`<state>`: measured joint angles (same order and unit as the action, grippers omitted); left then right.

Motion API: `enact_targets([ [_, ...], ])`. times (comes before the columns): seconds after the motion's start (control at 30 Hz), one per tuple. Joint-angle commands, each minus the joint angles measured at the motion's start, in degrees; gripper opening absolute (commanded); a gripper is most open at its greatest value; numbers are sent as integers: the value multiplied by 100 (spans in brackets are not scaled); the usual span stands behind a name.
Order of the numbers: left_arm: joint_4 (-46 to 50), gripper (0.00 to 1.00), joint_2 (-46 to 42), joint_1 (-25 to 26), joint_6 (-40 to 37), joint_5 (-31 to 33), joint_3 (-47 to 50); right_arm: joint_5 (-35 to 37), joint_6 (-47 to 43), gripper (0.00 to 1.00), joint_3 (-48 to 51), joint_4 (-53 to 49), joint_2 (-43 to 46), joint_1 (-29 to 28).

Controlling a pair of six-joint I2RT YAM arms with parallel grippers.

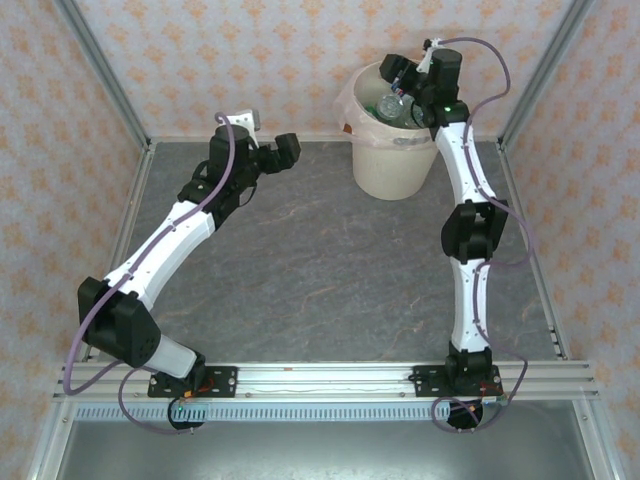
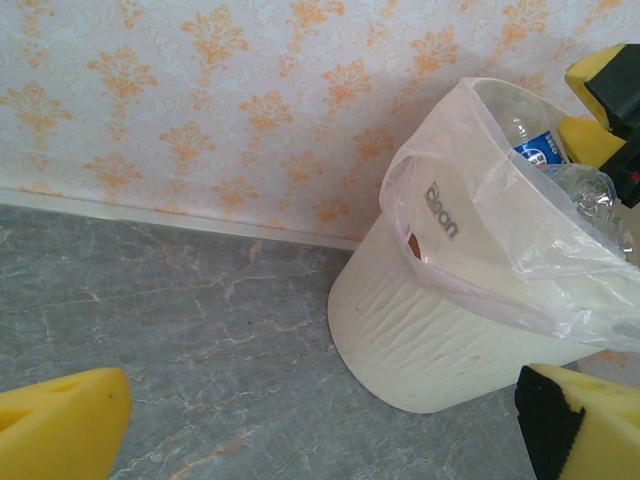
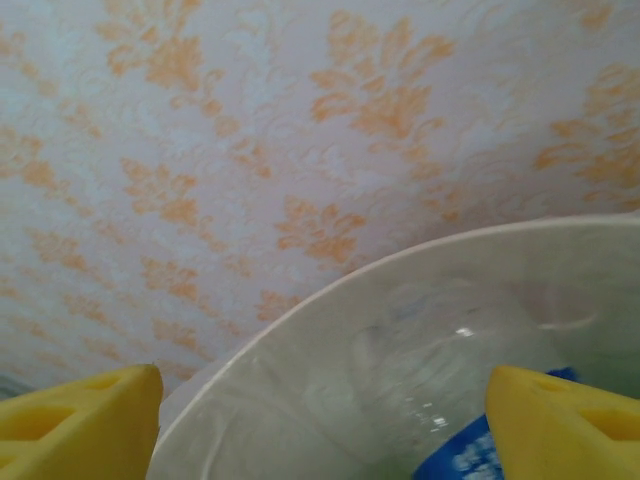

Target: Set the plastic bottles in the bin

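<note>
Cream bin (image 1: 392,170), plastic bottles (image 2: 536,147) inside

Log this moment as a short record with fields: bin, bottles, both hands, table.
bin: cream-white, bag-lined, upright at the table's back edge, right of centre
bottles: several clear ones inside the bin, one with a blue label
left hand: open, empty, left of the bin, pointing toward it
right hand: open, empty, over the bin's mouth
table: grey marbled top
</note>
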<state>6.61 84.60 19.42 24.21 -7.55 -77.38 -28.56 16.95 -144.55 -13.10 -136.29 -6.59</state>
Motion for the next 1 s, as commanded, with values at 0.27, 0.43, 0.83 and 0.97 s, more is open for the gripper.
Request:
enact_targets([
  [0.27, -143, 99, -90, -61, 177, -178, 39, -107, -496, 85, -64, -516, 454, -167],
  [0.43, -92, 99, -161, -60, 141, 1, 22, 151, -488, 87, -47, -517, 838, -158],
  [0.83, 270, 99, -516, -78, -97, 1561, 193, 626, -499, 100, 1983, -578, 2617, -158],
  [0.97, 239, 99, -780, -103, -292, 2086, 589, 710, -424, 100, 3669, 40, 3644, -158],
])
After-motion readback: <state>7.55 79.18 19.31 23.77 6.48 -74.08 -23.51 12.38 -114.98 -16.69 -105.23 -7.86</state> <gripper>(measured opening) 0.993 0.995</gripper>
